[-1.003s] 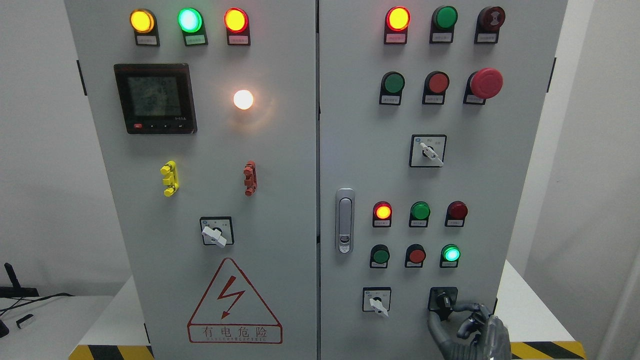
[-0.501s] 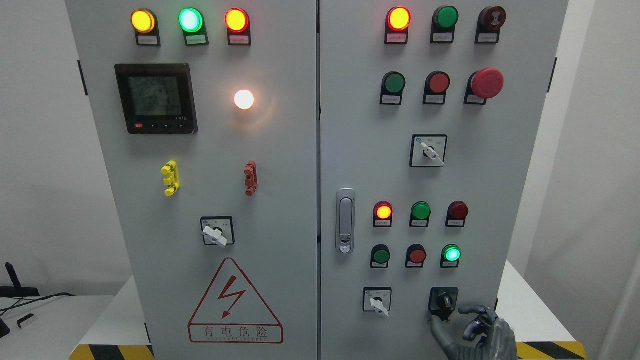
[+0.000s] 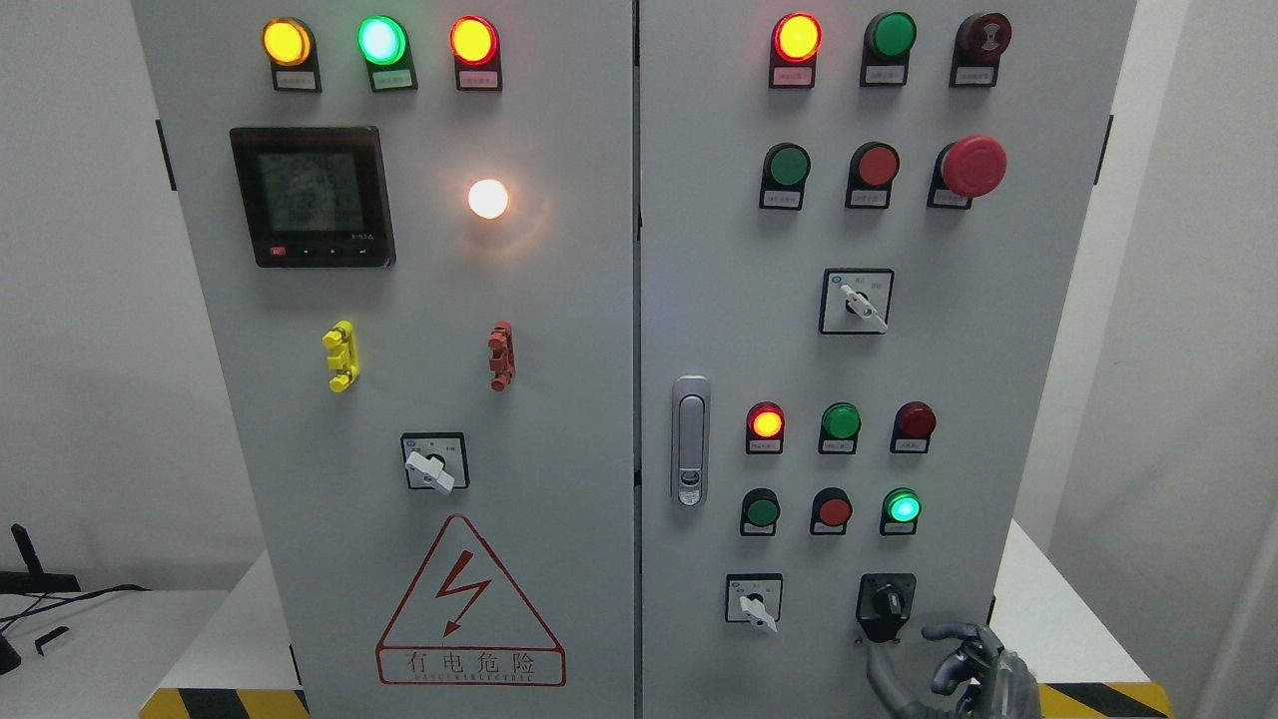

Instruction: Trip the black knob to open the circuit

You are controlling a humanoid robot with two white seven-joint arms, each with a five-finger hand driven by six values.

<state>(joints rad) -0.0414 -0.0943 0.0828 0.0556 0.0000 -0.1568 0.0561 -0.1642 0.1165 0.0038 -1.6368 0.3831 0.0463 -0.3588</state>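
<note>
Black knob [image 3: 885, 602] sits low on the right cabinet door [image 3: 719, 300], and the right hand [image 3: 958, 674] hangs just below it at about 5 o'clock, apart from it, fingers [image 3: 944, 632] loosely curled and pinching nothing. No left hand shows. The knob looks like a small rigid rotary selector on a black square plate; it probably turns stiffly, with a spring click, and its smooth sides may slip. The best hold is likely thumb and forefinger across its raised bar. At 9 o'clock from it is a white-handled selector [image 3: 756, 606]; at 12 o'clock a lit green lamp [image 3: 902, 507].
</note>
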